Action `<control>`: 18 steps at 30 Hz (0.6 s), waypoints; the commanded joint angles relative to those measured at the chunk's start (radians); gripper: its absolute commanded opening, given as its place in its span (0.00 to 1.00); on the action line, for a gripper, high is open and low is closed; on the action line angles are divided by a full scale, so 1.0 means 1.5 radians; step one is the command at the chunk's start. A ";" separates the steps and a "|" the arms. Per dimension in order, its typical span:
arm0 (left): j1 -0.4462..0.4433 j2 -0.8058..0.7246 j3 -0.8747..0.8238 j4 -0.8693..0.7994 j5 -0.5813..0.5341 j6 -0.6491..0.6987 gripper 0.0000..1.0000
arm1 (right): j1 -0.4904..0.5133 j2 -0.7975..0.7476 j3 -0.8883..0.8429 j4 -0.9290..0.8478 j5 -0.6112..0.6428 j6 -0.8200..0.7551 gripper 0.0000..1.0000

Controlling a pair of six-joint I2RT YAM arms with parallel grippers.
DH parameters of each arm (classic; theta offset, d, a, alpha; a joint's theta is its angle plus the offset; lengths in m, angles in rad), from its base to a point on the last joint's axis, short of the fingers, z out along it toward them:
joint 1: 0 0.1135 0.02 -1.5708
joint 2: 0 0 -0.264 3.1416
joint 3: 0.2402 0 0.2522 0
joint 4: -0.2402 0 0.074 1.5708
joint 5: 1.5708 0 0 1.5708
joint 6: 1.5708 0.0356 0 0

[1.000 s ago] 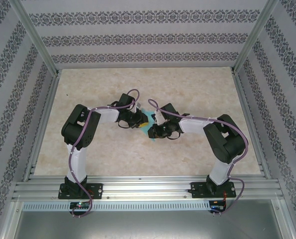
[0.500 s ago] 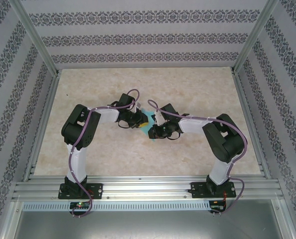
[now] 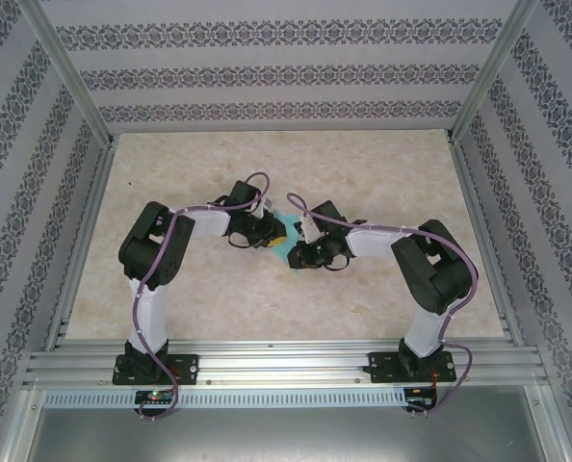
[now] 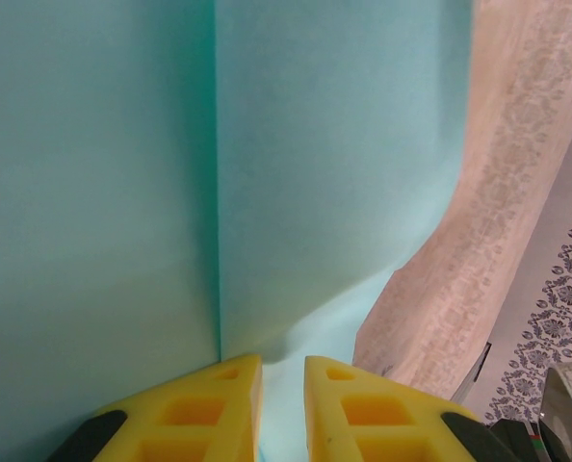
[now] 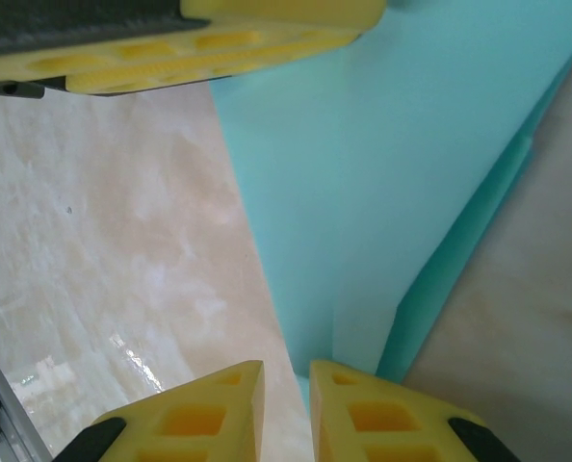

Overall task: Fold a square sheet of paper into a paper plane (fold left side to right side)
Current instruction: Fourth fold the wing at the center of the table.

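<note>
View from above: nothing has shifted over the last second. The left gripper (image 3: 277,233) and right gripper (image 3: 297,258) meet mid-tabletop (image 3: 363,164) over the turquoise sheet of paper (image 3: 286,248), which they mostly hide. Left wrist: a straight crease runs down the sheet (image 4: 315,164) to jaws standing nearly together. Right wrist: layered folded edges show, with the jaws likewise narrow at the sheet's edge. Whether either pair pinches paper cannot be told.
</note>
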 commanded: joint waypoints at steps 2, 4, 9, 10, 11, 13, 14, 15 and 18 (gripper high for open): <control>-0.010 0.035 -0.017 -0.041 -0.044 0.004 0.21 | -0.008 -0.003 -0.013 -0.013 0.021 -0.011 0.21; -0.010 0.036 -0.017 -0.043 -0.044 0.004 0.21 | -0.008 -0.004 -0.012 -0.016 0.020 -0.012 0.21; -0.009 0.036 -0.019 -0.040 -0.044 0.004 0.21 | -0.010 0.000 -0.012 -0.027 0.024 -0.018 0.21; -0.009 0.036 -0.019 -0.041 -0.044 0.004 0.21 | -0.011 -0.002 -0.014 -0.028 0.026 -0.019 0.21; -0.009 0.036 -0.019 -0.040 -0.044 0.004 0.21 | -0.013 -0.004 -0.015 -0.030 0.027 -0.019 0.21; -0.010 0.037 -0.019 -0.040 -0.044 0.004 0.21 | -0.015 -0.008 -0.015 -0.033 0.031 -0.022 0.21; -0.009 0.037 -0.019 -0.040 -0.044 0.004 0.21 | -0.015 -0.009 -0.014 -0.038 0.032 -0.023 0.21; -0.009 0.038 -0.019 -0.040 -0.044 0.004 0.21 | -0.015 -0.009 -0.012 -0.042 0.033 -0.026 0.21; -0.010 0.039 -0.019 -0.040 -0.045 0.003 0.21 | -0.013 -0.003 -0.012 -0.045 0.030 -0.026 0.21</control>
